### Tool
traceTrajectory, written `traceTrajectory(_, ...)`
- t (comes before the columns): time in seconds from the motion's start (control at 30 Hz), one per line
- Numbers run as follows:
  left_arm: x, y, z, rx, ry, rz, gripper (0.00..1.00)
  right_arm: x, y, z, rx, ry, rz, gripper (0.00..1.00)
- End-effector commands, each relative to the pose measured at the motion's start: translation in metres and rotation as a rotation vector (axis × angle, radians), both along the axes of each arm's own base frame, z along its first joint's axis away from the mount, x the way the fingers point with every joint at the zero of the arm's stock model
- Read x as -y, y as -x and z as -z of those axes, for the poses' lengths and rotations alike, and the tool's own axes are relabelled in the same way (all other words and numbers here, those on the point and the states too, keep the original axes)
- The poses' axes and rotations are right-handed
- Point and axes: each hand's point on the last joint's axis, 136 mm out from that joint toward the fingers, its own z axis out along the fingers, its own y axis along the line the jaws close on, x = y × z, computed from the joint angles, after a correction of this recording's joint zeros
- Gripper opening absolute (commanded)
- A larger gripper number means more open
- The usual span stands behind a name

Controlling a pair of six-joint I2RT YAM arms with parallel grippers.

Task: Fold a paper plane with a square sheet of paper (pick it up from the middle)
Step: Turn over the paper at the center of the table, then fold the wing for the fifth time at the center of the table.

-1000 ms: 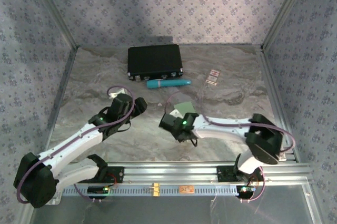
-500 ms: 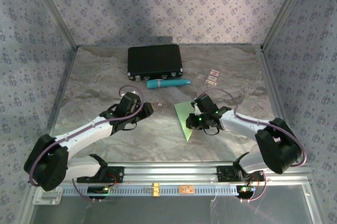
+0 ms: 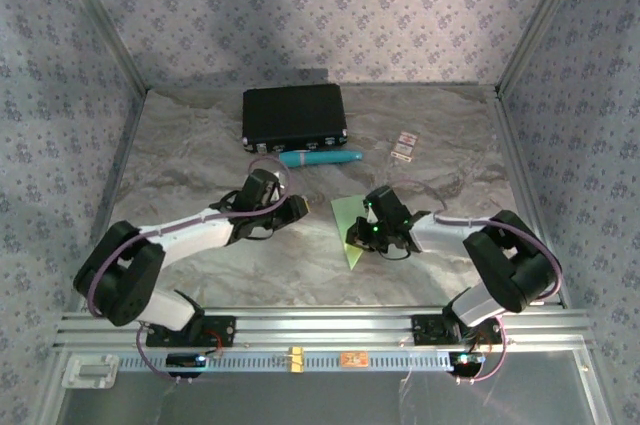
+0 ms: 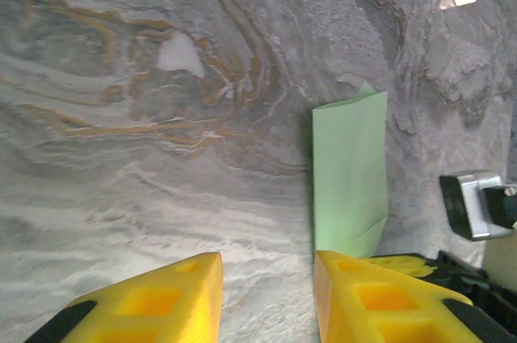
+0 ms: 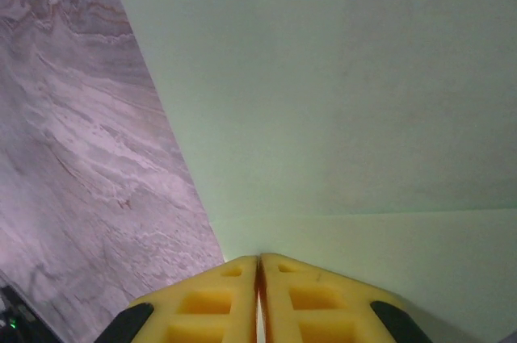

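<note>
Right tool (image 5: 258,266): your yellow fingers are pressed together and rest on the square sheet of paper (image 5: 339,77).
Left tool (image 4: 266,266): your fingers stand a narrow gap apart, with nothing between them and bare tabletop (image 3: 200,165) under them.
Left tool's place: on the near side of the black case (image 3: 294,115), well apart from it and low over the tabletop.
Sheet's place: on the near side of the black case and a little to its right, between your two tools.
Sheet's look: pale green and plain, with one straight crease across it in the right wrist view.
Teal tube (image 3: 320,158): it lies just beside the black case's near edge.
White tags (image 3: 404,146): they lie right of the black case, near the tube's end.
</note>
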Motion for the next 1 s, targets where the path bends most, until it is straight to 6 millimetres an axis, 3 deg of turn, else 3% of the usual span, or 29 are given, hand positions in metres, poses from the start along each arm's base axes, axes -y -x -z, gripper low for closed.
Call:
traceTrajectory(0.0, 0.034, -0.008, -0.024, 0.035, 0.116, 0.072, 0.31, 0.011, 0.014, 0.020, -0.095, -0.005, 0.208, 0.12)
traceTrajectory(0.1, 0.056, -0.010, -0.026, 0.024, 0.141, 0.121, 0.28, 0.000, 0.010, 0.001, -0.057, -0.074, 0.241, 0.15)
traceTrajectory(0.2, 0.075, -0.010, -0.023, 0.011, 0.130, 0.168, 0.25, -0.010, 0.003, -0.034, 0.032, -0.132, 0.192, 0.20)
traceTrajectory(0.3, 0.090, -0.010, -0.018, -0.008, 0.125, 0.195, 0.24, 0.007, 0.001, -0.050, 0.094, -0.087, 0.188, 0.22)
traceTrajectory(0.43, 0.109, -0.010, -0.010, -0.045, 0.144, 0.232, 0.21, 0.048, 0.003, -0.044, 0.086, -0.016, 0.239, 0.22)
traceTrajectory(0.57, 0.123, -0.007, -0.002, -0.077, 0.148, 0.272, 0.19, 0.071, 0.006, -0.041, 0.082, -0.003, 0.258, 0.22)
traceTrajectory(0.7, 0.124, -0.006, 0.016, -0.123, 0.122, 0.262, 0.18, 0.078, 0.006, -0.041, 0.086, -0.028, 0.253, 0.22)
traceTrajectory(0.97, 0.118, 0.001, 0.056, -0.209, 0.058, 0.260, 0.15, 0.069, 0.004, -0.038, 0.067, -0.073, 0.185, 0.30)
